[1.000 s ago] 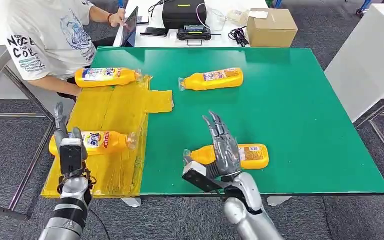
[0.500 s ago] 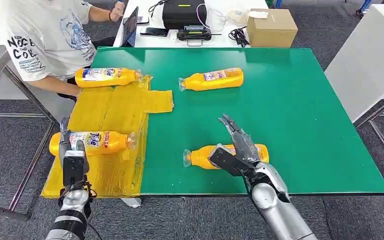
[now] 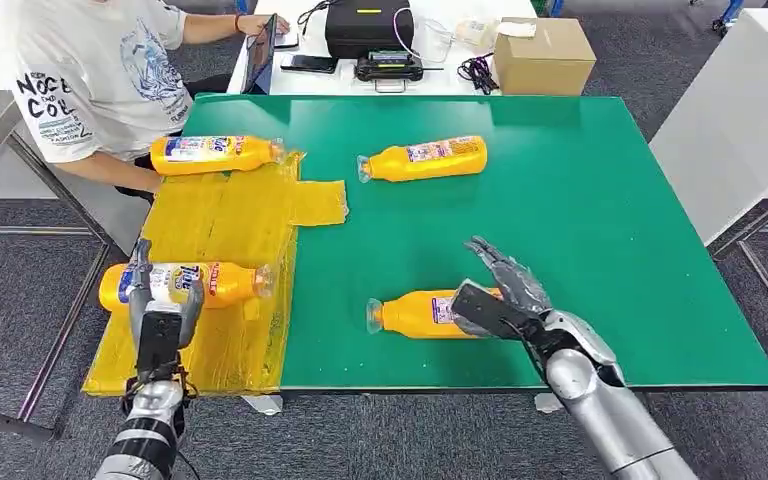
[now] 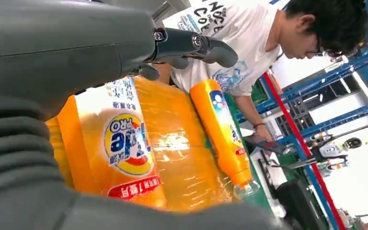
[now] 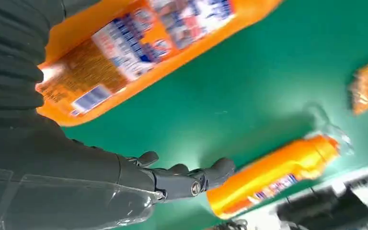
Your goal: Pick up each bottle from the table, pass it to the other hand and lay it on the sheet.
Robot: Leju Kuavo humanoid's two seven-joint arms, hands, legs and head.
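The right hand (image 3: pixel 500 290) hovers over the base end of the near bottle (image 3: pixel 415 313), which lies on its side on the green surface (image 3: pixel 610 220) with its clear cap pointing toward the yellow sheet (image 3: pixel 225 215). Its fingers (image 3: pixel 495 262) are spread and released, holding nothing; the wrist view shows them apart above the green with the bottle's label close under the palm. The left hand (image 3: pixel 160 305) hovers at the near edge of the sheet, right by a bottle already laid there (image 3: pixel 210 283), fingers apart and empty as far as I can see. Another bottle (image 3: pixel 215 153) rests at the sheet's far edge beside a seated person (image 3: pixel 90 80), and a fourth (image 3: pixel 425 158) waits further out on the green. The step in hand looks like the pickup of the near bottle. To do it well, I'd say the hand should come down square across the fat body rather than near the base, since the round plastic will likely roll or skid away under a glancing touch. A grip around the middle would also leave an end free for the left hand to take at the handover.
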